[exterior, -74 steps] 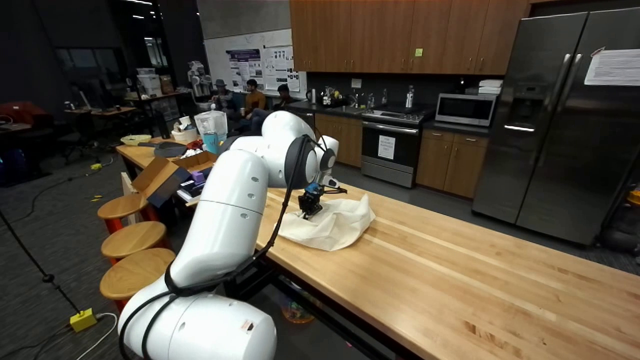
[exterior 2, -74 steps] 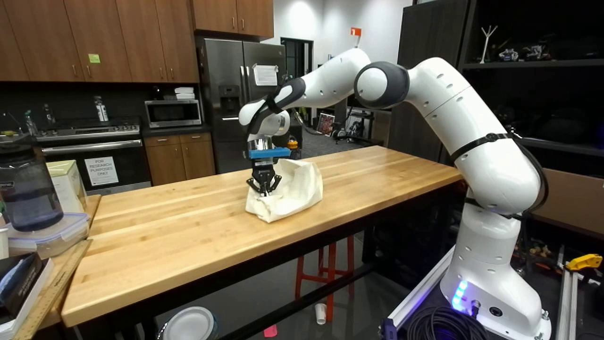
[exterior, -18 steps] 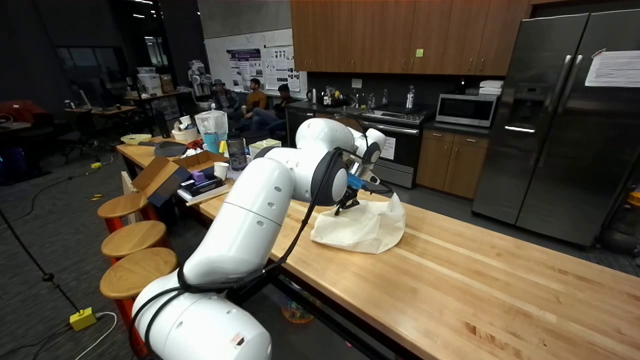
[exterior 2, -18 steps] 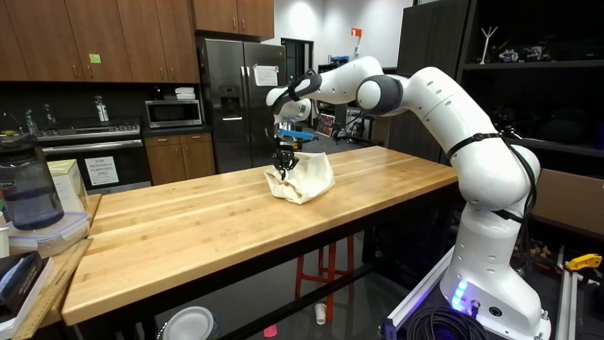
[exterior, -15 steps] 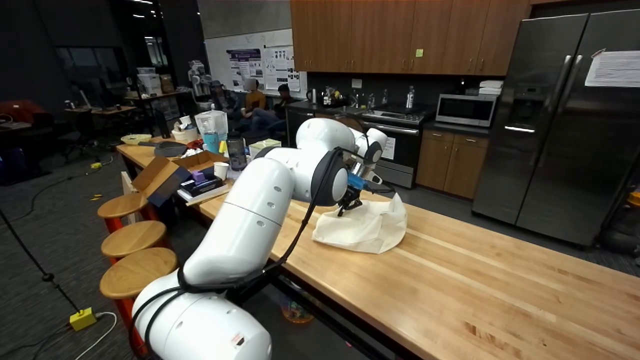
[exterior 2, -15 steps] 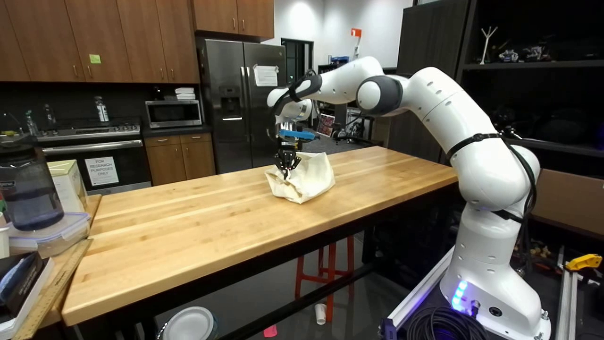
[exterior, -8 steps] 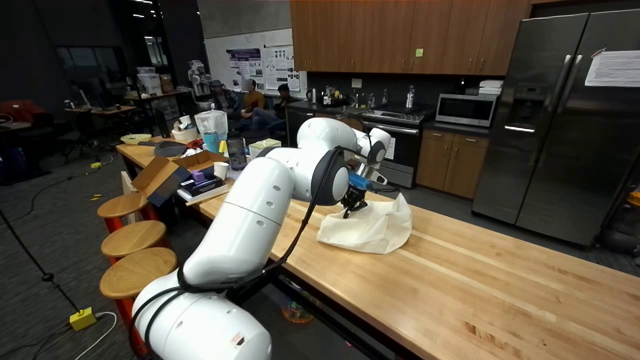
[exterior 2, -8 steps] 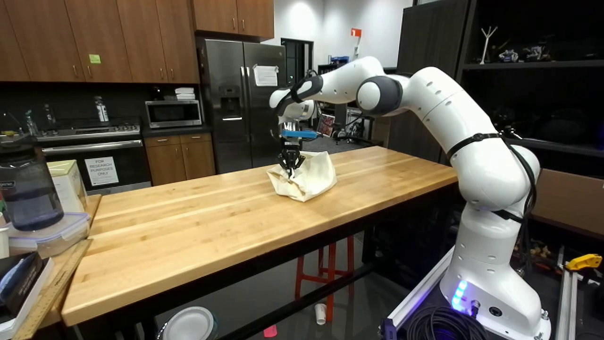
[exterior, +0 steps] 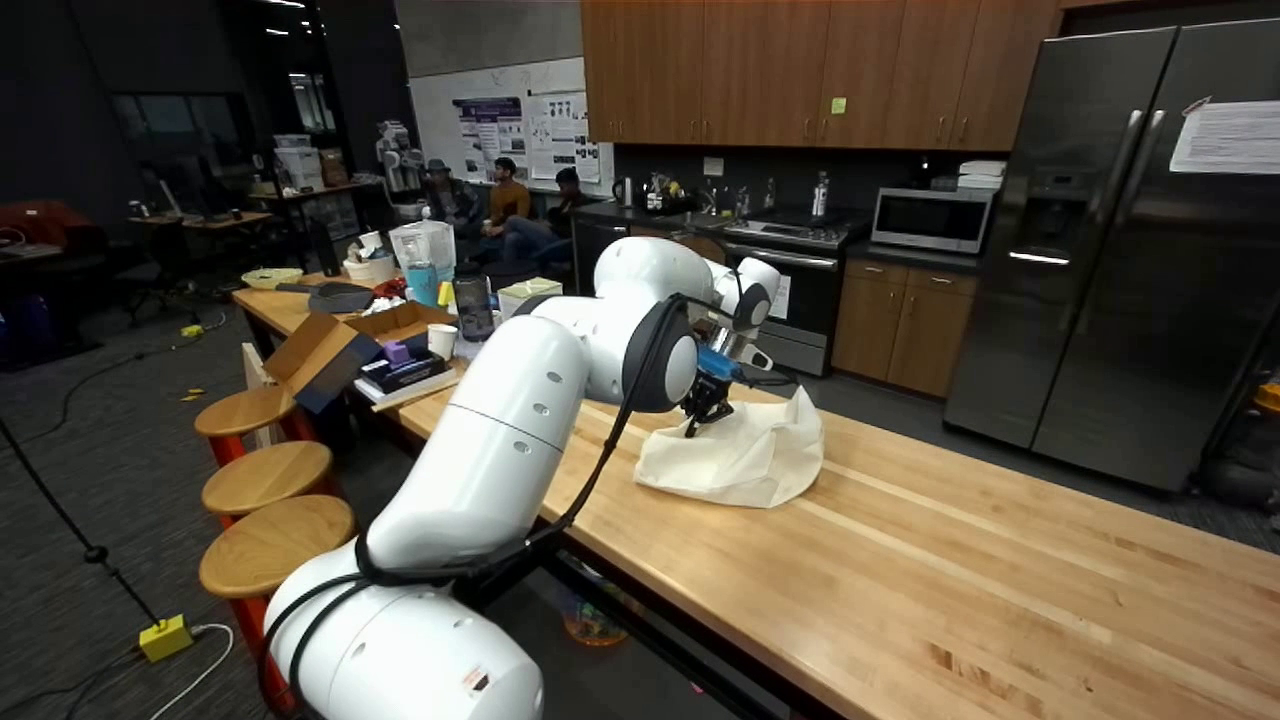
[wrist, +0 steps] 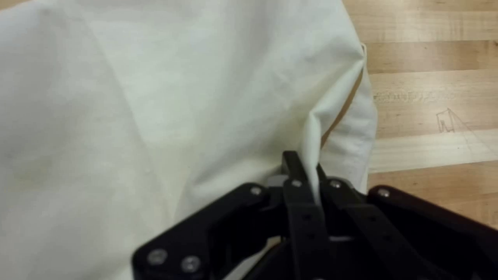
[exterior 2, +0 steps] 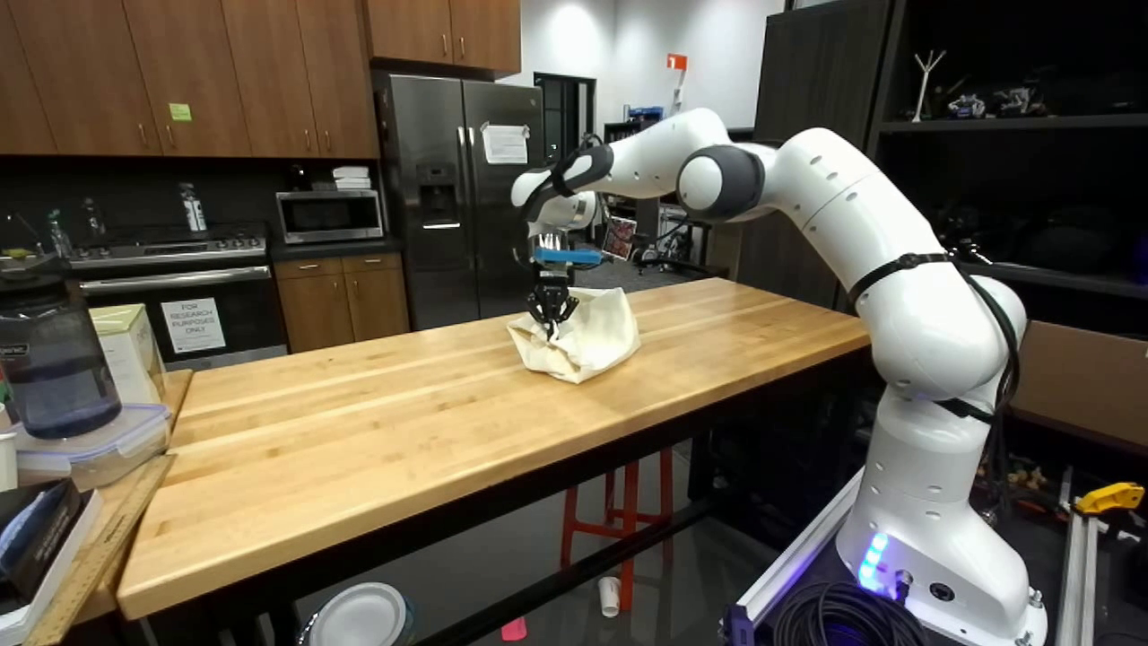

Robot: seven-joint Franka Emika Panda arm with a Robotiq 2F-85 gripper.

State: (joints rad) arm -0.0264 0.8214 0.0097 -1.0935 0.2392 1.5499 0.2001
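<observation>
A cream cloth bag lies rumpled on the wooden table, one side of it standing up in a soft peak. My gripper is shut on a narrow fold of this cloth bag, which runs up between the two black fingers in the wrist view. To the right of the fold there is a slit-like gap in the cloth. In both exterior views the gripper points down at the near-left part of the bag. What lies inside or under the cloth is hidden.
At one table end stand a dark water jug, a lidded plastic container and an open cardboard box. Several wooden stools line one long side. A stove and a fridge are beyond the table.
Over the last several seconds the gripper and the bag have slid together across the table, toward the fridge side. During the last half second they have hardly moved. The grip has stayed shut.
</observation>
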